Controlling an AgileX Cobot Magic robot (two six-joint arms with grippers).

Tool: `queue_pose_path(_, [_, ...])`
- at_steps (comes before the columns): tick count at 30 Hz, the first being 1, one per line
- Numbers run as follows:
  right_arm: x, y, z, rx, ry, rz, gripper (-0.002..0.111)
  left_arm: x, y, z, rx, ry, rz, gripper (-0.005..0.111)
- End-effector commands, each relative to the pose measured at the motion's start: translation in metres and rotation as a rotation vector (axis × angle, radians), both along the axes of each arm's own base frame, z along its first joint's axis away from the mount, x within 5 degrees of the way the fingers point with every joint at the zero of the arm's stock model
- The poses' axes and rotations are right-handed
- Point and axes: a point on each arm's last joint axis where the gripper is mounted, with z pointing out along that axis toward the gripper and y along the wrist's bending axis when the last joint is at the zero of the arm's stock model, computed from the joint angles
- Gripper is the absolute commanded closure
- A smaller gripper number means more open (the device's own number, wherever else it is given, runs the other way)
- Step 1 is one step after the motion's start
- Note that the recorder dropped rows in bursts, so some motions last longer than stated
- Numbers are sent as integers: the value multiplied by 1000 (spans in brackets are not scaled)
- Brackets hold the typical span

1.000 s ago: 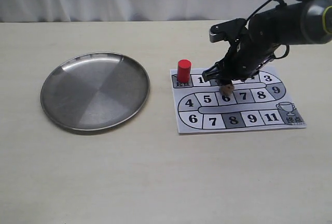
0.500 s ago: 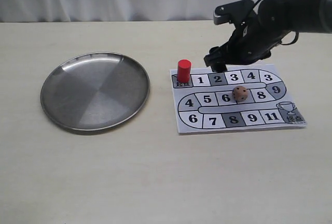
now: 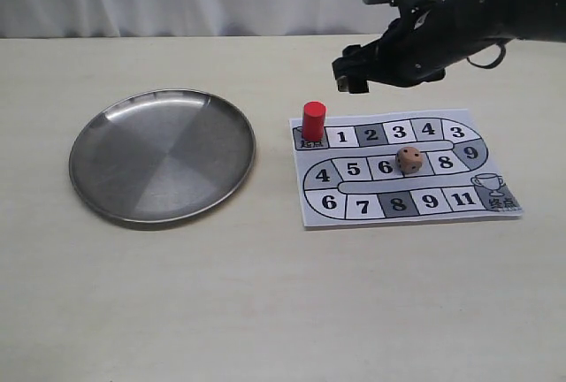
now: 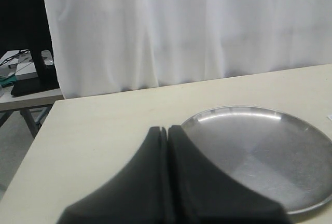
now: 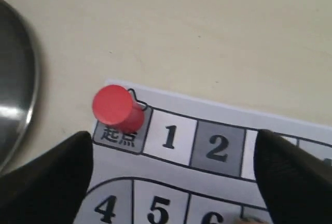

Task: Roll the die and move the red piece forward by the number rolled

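Small light tan wooden die w/ dark pips [image 3: 409, 160] sits on the white printed paper game board w/ numbered squares [image 3: 431, 201], in the mid row btwn sq. 6 and sq. 8, nothing touching it. The pips are too small to read a count. Small plain red cylinder peg [image 3: 313, 120] stands upright on the grey start sq. at the board's far-left corner, just beside sq. 1. R wrist view shows the same: red peg [image 5: 115, 107] on the start sq., board [image 5: 218, 146] w/ 1 and 2 next along the row. Black R arm [image 3: 451, 19] hangs above the pale beige worktop [image 3: 265, 311] past the board's far edge, clear of board, peg and die. R jaws are spread wide: the two dark fingertips [image 5: 46, 177] sit well apart in the wrist view w/ nothing btwn them. L jaws are pressed together, black fingers [image 4: 150, 182] meeting along one seam, holding nothing, high above the worktop and well away from the round shiny steel plate [image 4: 264, 151]. In ext. view the plate [image 3: 162, 154] lies flat on the worktop, left of the board and apart from it. Its rim [image 5: 15, 94] also shows in the R wrist view, near the peg. White curtain [image 4: 181, 27] behind the worktop.
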Motion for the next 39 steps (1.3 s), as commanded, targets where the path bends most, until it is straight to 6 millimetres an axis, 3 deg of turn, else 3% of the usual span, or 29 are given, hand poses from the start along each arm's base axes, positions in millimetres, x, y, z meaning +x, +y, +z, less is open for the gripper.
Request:
queue_pose_path(1, [5,9,-10,64,-24,58,29,0,0,0,-1,-10,2,107])
queue_pose_path(7, [10,18,-29,92,-21,147,29,0,0,0,-1,-10,2,107])
queue_pose_path(14, [7,19,-29,46,-34,260,29,0,0,0,-1,-10,2,107])
queue_pose_path(18, [-7,2,-15,-87,40,380,29,0,0,0,-1,-10,2,107])
queue_pose_path(23, [-17,-37,-8,-216,199,269,29,0,0,0,-1,-10,2,107])
queue_pose_path(28, [-25,-59,-33,-264,313,219,29,0,0,0,-1,-10,2,107])
queue_pose_path(39, [-23,-60,-79,-277,435,237,29,0,0,0,-1,-10,2,107])
